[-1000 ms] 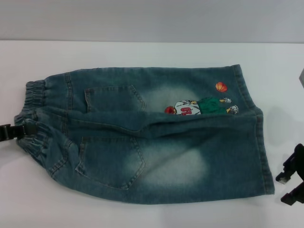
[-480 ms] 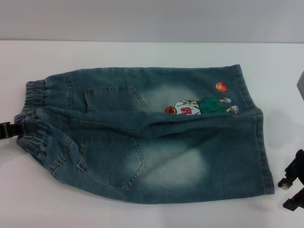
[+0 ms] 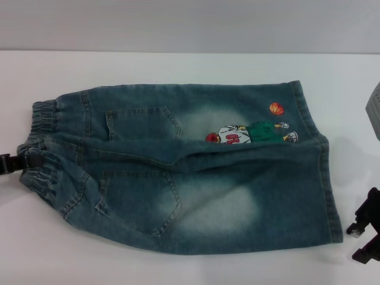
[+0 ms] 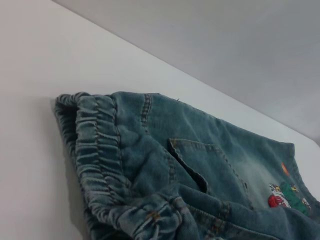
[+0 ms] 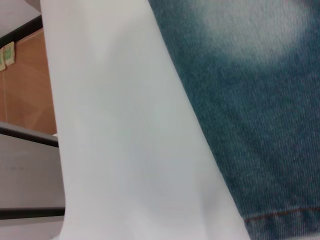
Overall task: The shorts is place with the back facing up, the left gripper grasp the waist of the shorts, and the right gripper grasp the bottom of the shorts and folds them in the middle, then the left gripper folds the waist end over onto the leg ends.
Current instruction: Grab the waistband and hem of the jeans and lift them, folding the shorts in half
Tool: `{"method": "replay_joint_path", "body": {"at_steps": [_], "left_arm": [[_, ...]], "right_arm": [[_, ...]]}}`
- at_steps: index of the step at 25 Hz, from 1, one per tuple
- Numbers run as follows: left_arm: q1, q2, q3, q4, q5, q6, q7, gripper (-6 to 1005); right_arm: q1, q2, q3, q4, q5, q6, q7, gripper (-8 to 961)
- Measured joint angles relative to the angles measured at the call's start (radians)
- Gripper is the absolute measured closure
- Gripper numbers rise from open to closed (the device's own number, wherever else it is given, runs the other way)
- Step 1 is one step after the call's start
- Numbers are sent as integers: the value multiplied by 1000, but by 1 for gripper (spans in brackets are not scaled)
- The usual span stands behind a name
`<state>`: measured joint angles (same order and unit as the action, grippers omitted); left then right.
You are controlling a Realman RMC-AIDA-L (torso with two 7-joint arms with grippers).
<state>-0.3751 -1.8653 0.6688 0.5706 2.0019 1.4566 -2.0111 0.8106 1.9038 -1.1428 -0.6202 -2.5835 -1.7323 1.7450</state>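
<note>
Left pincer (image 3: 24,161) pinching shorts (image 3: 196,202) waistband (image 3: 41,148), right pincer (image 3: 367,233) spread, apart from hem.

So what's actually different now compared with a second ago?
Very little. The left claw at the elastic waist has slid slightly outward, toward the table's left edge, and the waistband there shifted a touch with it. The right claw beside the leg hems has dropped a little lower and farther right. The denim shorts otherwise lie as before on the white table.
</note>
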Motion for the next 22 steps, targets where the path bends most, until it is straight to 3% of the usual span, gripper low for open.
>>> {"method": "replay_joint_path", "body": {"at_steps": [22], "left_arm": [[-10, 0, 0, 0, -1, -1, -1, 959]], "right_arm": [[15, 21, 3, 4, -14, 52, 2, 385]]}}
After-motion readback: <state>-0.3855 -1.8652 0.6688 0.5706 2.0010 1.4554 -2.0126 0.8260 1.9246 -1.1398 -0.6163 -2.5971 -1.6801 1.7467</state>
